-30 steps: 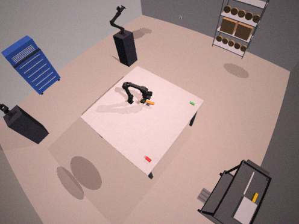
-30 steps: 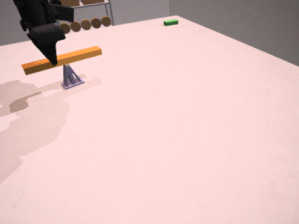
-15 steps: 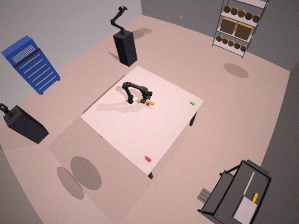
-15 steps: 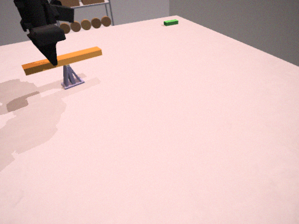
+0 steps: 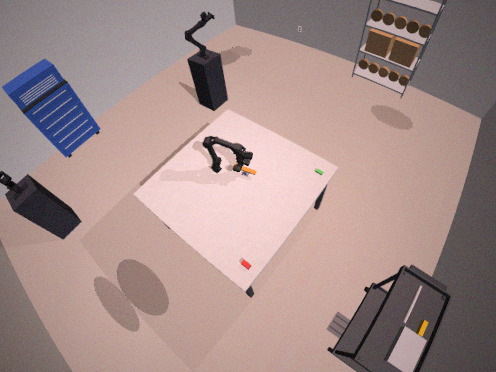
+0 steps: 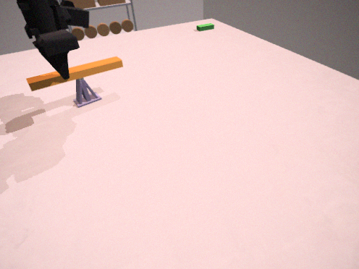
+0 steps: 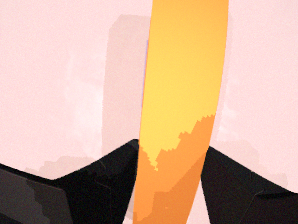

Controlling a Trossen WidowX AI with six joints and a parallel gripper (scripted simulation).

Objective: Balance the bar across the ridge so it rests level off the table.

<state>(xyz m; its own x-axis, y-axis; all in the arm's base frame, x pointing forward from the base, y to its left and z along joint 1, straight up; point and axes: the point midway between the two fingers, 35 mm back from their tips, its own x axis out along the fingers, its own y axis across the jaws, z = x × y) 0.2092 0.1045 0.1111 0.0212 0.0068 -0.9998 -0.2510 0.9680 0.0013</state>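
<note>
The orange bar [image 6: 74,73] sits in the upper left of the exterior view, lying across the top of the small lavender ridge [image 6: 84,92], with both its ends clear of the surface [image 6: 217,144]. It looks close to level, its far end a little higher in the frame. My gripper [image 6: 64,74] is closed on the bar, clamping it to the left of the ridge, nearer the bar's left end. In the wrist view the bar [image 7: 181,103] runs up the middle of the frame between my dark fingers. In the top view the bar [image 5: 248,171] is just right of my arm [image 5: 225,150], near the middle of the surface. A green block [image 6: 205,27] lies well apart near the far edge, and a red block [image 5: 245,264] near the lower corner.
</note>
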